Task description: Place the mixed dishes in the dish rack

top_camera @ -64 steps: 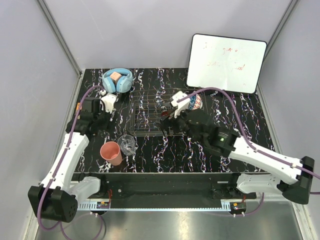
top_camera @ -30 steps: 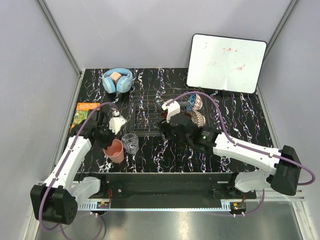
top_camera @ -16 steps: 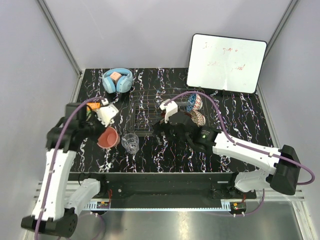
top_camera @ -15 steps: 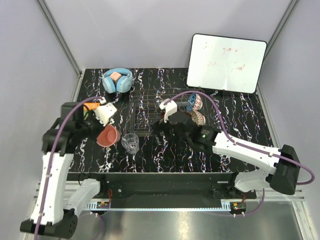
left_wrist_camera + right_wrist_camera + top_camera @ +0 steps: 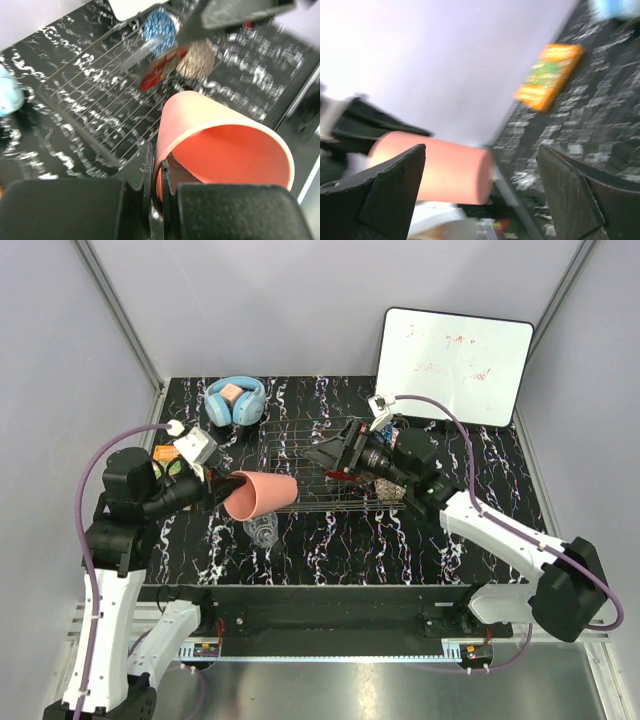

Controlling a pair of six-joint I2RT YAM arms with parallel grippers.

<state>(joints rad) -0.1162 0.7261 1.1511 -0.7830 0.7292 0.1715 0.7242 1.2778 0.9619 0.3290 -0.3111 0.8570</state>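
Observation:
My left gripper (image 5: 222,490) is shut on the rim of the salmon-pink cup (image 5: 262,494), one finger inside and one outside (image 5: 156,180). The cup (image 5: 220,145) hangs on its side above the table, base towards the dish rack (image 5: 290,455). The clear tumbler (image 5: 260,530) stands below it. In the left wrist view the blue bowl (image 5: 160,30), red plate (image 5: 160,72) and cream bowl (image 5: 197,60) sit at the rack's (image 5: 100,100) right end. My right gripper (image 5: 322,458) hovers open above the rack, facing the cup (image 5: 435,167), which shows between its spread fingers (image 5: 480,185) without touching them.
Blue headphones (image 5: 235,400) lie at the back left. A white whiteboard (image 5: 452,365) leans at the back right. An orange booklet (image 5: 547,75) lies by the left edge of the table, behind my left arm.
My left arm has lifted the cup off the table and tipped it sideways towards the rack. My right gripper has turned left towards the cup.

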